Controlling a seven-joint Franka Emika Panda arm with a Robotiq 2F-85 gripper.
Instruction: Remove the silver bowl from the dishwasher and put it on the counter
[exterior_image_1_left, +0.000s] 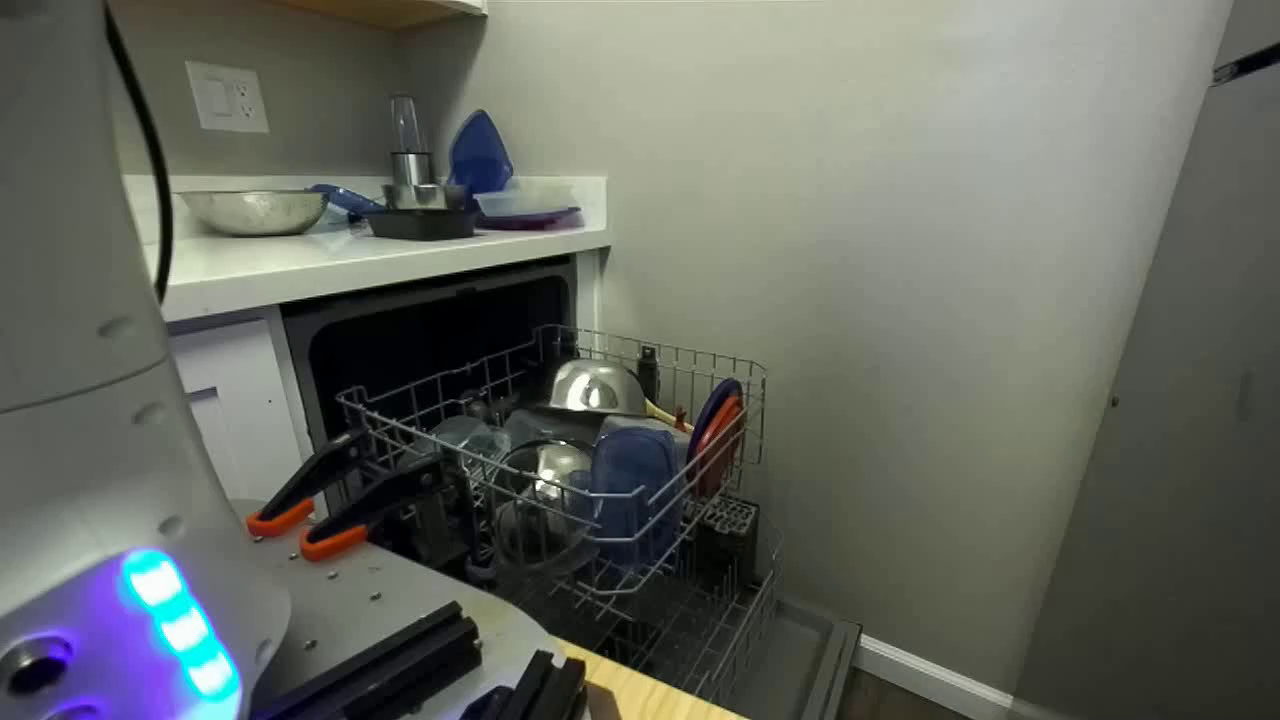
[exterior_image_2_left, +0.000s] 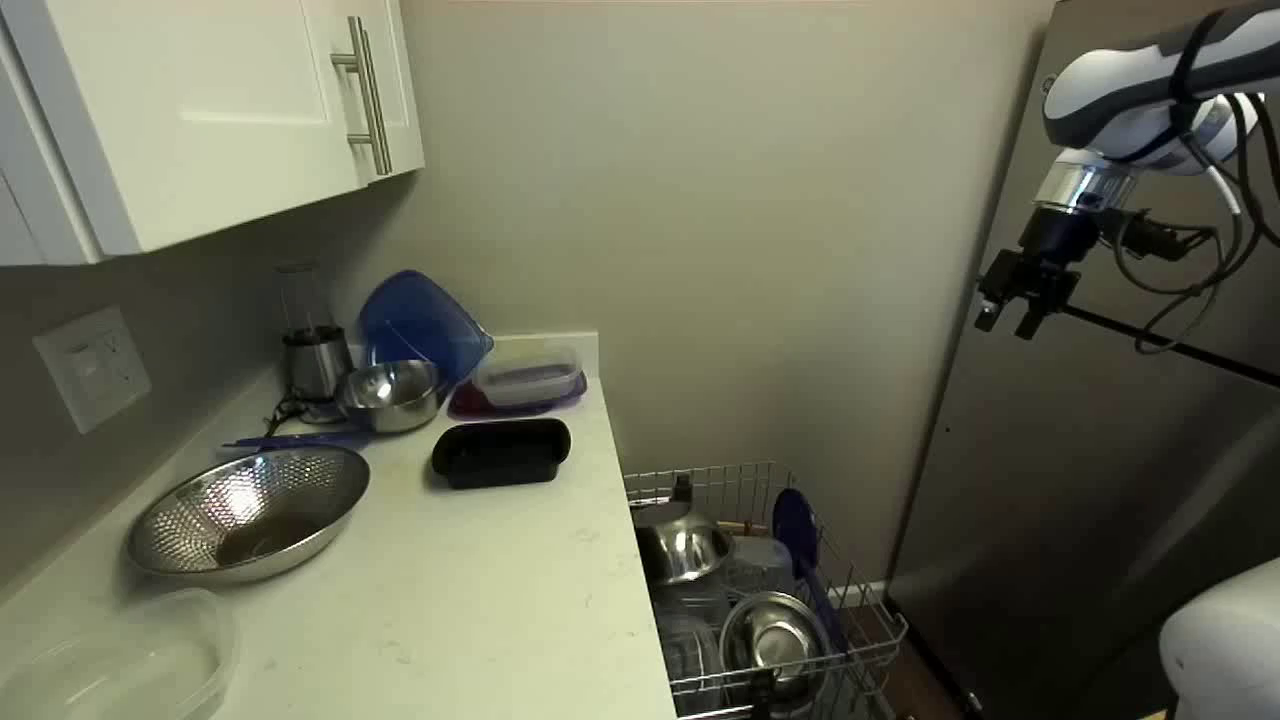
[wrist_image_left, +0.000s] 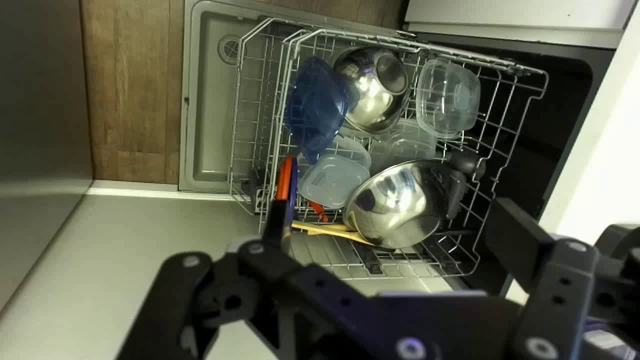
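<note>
Hand (exterior_image_2_left: 1008, 318): mine, one; fingers (wrist_image_left: 517, 245) parted wide, nothing between them.

Silver bowl (wrist_image_left: 395, 197): in the upper rack (exterior_image_1_left: 620, 494) of the dishwasher (exterior_image_1_left: 440, 325), mouth down at a tilt, beside wooden handles (wrist_image_left: 330, 231). I take this one as meant, since my fingers frame it in the wrist view; a second bowl (wrist_image_left: 376, 97) tilts beside blue plastic (wrist_image_left: 317, 107), so I cannot be sure.

Placing: both bowls likely turned over so that water drains; rack standing out, presumably for reach from above.

Counter (exterior_image_2_left: 520, 590): white, my destination; colander (exterior_image_2_left: 300, 490) and black tin (exterior_image_2_left: 500, 455) set there, perhaps to dry.

Arm (exterior_image_2_left: 1120, 105): high, wrist bent, my fingers slanting downward, well apart from the rack.
</note>
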